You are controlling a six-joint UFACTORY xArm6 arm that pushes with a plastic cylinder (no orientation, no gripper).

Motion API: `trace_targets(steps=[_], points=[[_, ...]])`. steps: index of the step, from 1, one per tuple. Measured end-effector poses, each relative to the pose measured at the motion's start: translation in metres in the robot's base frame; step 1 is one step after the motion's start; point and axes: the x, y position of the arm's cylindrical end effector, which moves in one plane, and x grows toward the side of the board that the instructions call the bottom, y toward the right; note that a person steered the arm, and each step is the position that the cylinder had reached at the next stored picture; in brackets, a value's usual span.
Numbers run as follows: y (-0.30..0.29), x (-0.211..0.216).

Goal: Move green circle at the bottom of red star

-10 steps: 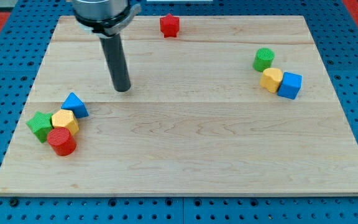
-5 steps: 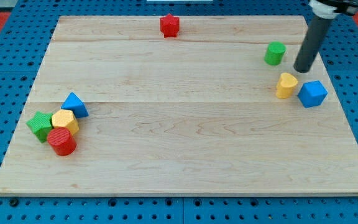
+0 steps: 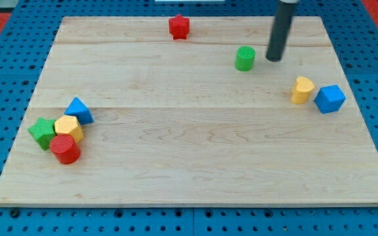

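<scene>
The green circle lies on the wooden board, in the upper right part of the view. The red star sits near the board's top edge, up and to the left of the green circle. My tip is just to the right of the green circle, a small gap away from it. The dark rod rises from the tip to the view's top.
A yellow block and a blue cube lie together at the right. At the left is a cluster: a blue triangle, a yellow block, a green star and a red cylinder.
My tip swept from the left to the right side, then back left. The green circle slid left toward the red star. The yellow block and blue cube were shifted right.
</scene>
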Motion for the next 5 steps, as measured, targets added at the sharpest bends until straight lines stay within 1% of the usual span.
trace_targets(steps=[1, 2, 3, 4, 5], points=[[-0.067, -0.005], [-0.150, -0.042], [-0.157, -0.035], [-0.212, -0.059], [-0.213, -0.066]])
